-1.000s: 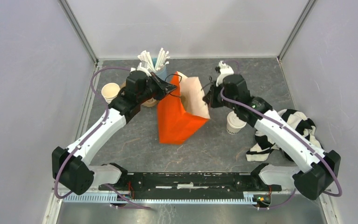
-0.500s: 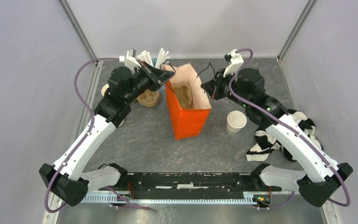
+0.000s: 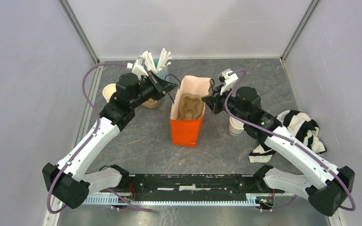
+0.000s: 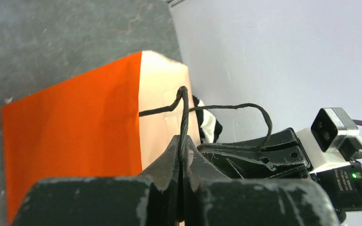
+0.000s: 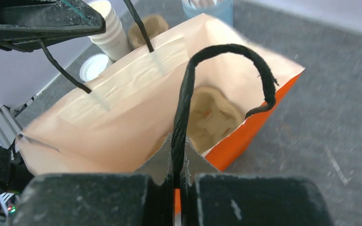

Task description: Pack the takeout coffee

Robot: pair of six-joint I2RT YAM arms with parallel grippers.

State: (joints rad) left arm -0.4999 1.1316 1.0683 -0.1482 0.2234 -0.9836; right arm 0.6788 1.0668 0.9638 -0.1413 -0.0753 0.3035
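Top external view is showing the packing barely under way. The orange paper bag (image 3: 186, 129) is hanging upright from both claws above the middle of the worktop (image 3: 136, 141) with its mouth being held wide. The takeout coffee (image 3: 235, 128) is sitting outside it, on the worktop just right of the bag and partly hidden under the right arm. The left claw (image 3: 173, 86) is clamping shut on the left cord handle (image 4: 184, 113). The right claw (image 3: 206, 100) is pinching shut on the right cord handle (image 5: 226, 59), so each is drawing its own side of the bag outward. By my reading, the opening of the bag is as good as done. Freeing a claw, picking up the cup and lowering it upright into the bag are all remaining.

The bag is showing bright orange paper outside and matte peach-cream paper inside, with crisp folds and a rectangular mouth. Its handles are arching as thin loops of black twisted cord. A brown pulp insert (image 3: 189, 107), lumpy and moulded-looking, is lying at the bottom. The coffee cup is looking like smooth, tapered cream paper with small dark print; its lid is hidden by the arm here. The worktop is reading as mottled dark grey, stone-like. A stack of lidless cups (image 3: 111, 92) is standing at the far left, and a striped cloth (image 3: 301, 129) is lying crumpled at the right.
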